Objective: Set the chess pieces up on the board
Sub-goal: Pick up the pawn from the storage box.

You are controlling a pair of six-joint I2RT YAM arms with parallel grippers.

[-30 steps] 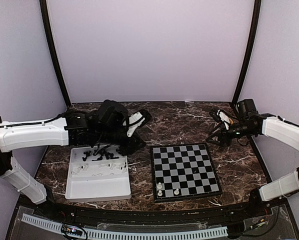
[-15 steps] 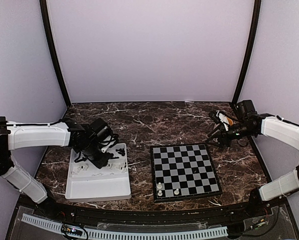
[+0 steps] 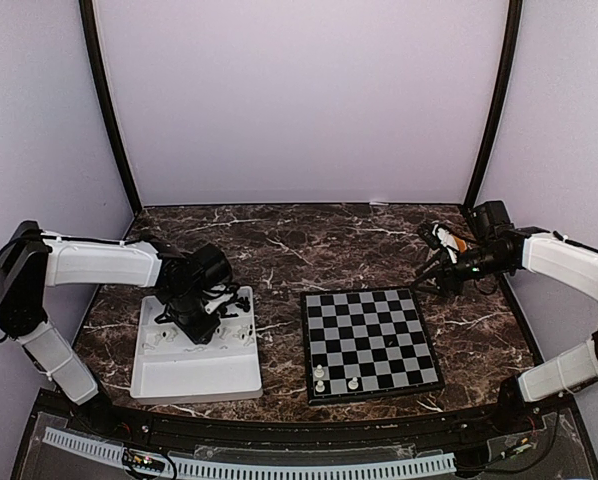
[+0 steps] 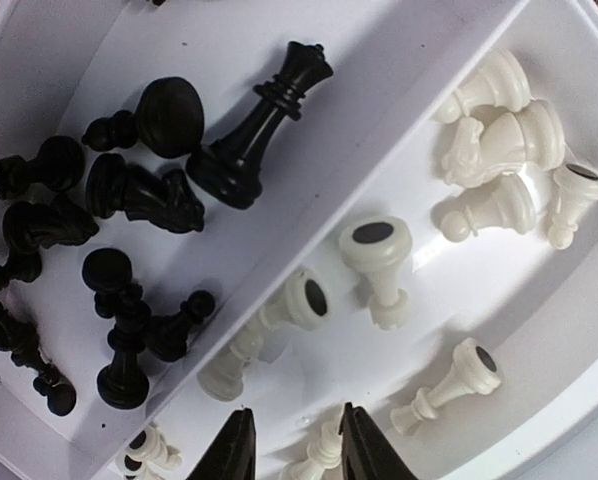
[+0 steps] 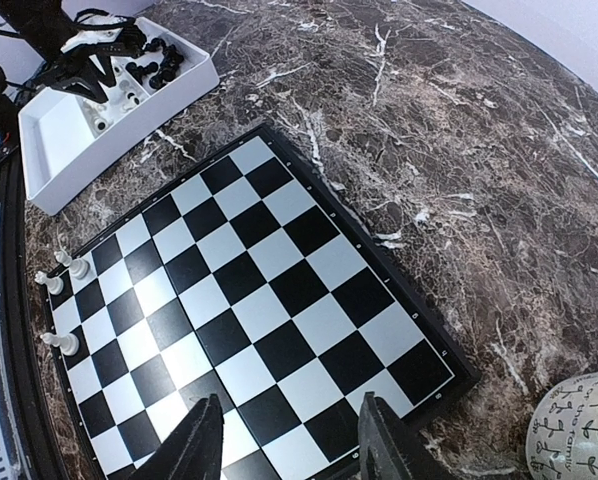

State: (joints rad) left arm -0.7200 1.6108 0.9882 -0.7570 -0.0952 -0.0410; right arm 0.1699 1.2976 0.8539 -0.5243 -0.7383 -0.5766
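Marble table across the whole scene, and the board lies flat at centre-right. It's nearly bare: just three white pieces stand along its near edge, so the setup looks barely begun.

To the board's left sits the white tray, and that's where the rest of the chess pieces are. They lie tumbled on their sides, black pieces in one compartment and white pieces in the next, a ridge between them.

The left gripper is down in the white compartment, jaws a little apart. One small white piece lies right between the tips. Pinched or merely straddled? I cannot tell. The frame edge cuts it off, so its long axis is hard to read too.

The right gripper hovers off the board's far right corner, near the mug, jaws apart, nothing between them. It's well apart from the tray, so the left arm is plainly the nearer one. By my reading, the coming lift hinges on that piece sitting squarely between the left tips.
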